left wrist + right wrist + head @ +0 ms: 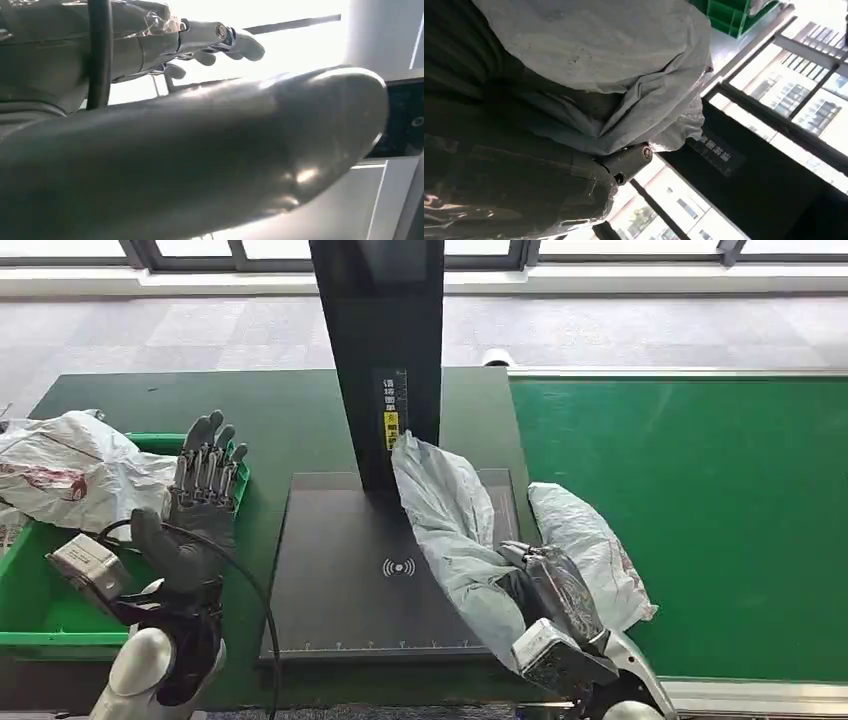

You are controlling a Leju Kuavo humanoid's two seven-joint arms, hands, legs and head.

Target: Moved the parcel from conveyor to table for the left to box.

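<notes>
Silver forearms enter the head view at 6 o'clock. At 7 o'clock the left hand (203, 502) is raised with fingers straight and apart, released and holding nothing, over the edge of a green bin (40, 612); I judge it waits there for its boxing turn. A white bag (70, 470) lies in the bin at 9 o'clock. At 5 o'clock the right hand (545, 585) grasps the grey parcel (450, 520), lifted upright above the dark scan plate (350, 570), its top leaning against the black post (385, 360). Probably it is held high so it clears the plate's edge. A second bag (590, 550) lies on the green belt (700, 510), just beside the hand at 4 o'clock.

Left wrist view: a thick thumb (200, 155) runs across, and the fingers (240, 42) reach out straight, nothing between them.

Right wrist view: crumpled parcel film bulges over the hand's dark fingers (624, 161), which clamp it; the bin's corner sits at 1 o'clock.
</notes>
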